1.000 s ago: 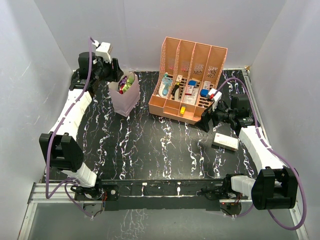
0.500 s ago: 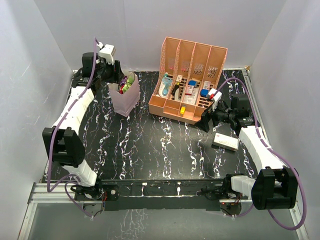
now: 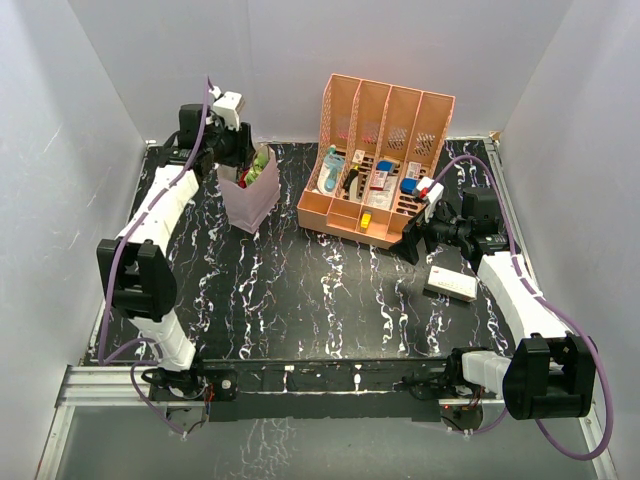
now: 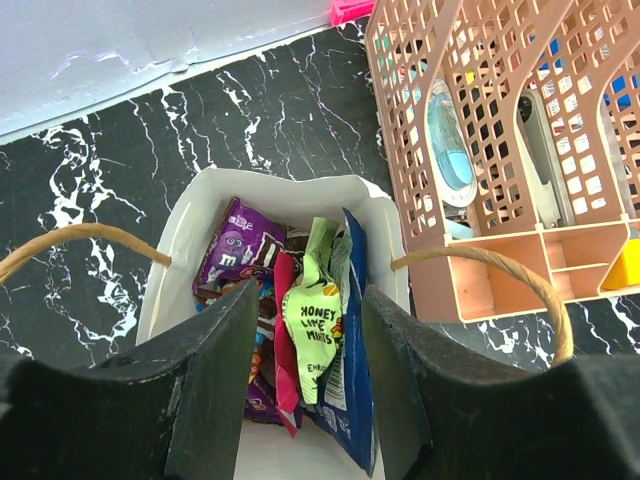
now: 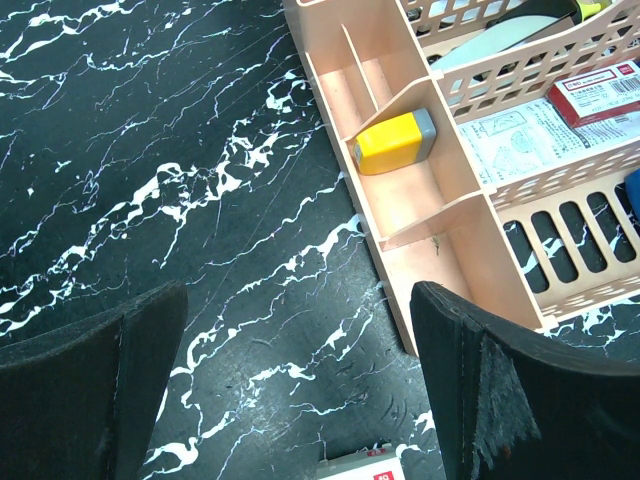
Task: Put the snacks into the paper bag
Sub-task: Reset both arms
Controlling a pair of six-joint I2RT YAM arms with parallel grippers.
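Observation:
The pale pink-lilac paper bag [image 3: 250, 203] stands upright at the back left of the table. In the left wrist view I look down into the paper bag [image 4: 190, 225], which holds snacks: a purple packet [image 4: 238, 255], a pink one [image 4: 284, 345], a green "Honey Lime Mints" packet [image 4: 318, 335] and a blue bag [image 4: 355, 390]. My left gripper [image 3: 240, 150] [image 4: 308, 292] hovers over the bag's mouth, open and empty. My right gripper [image 3: 413, 240] [image 5: 298, 300] is open and empty, low over the table in front of the rack's right end.
A peach slotted rack [image 3: 385, 165] with bottles and cartons stands right of the bag, and its front tray holds a yellow item [image 5: 393, 140]. A white rectangular box [image 3: 450, 284] lies by my right arm. The bag's cord handles [image 4: 500, 265] arch out on both sides.
My left gripper has moved down and slightly right over the bag's mouth. The right arm has not moved.

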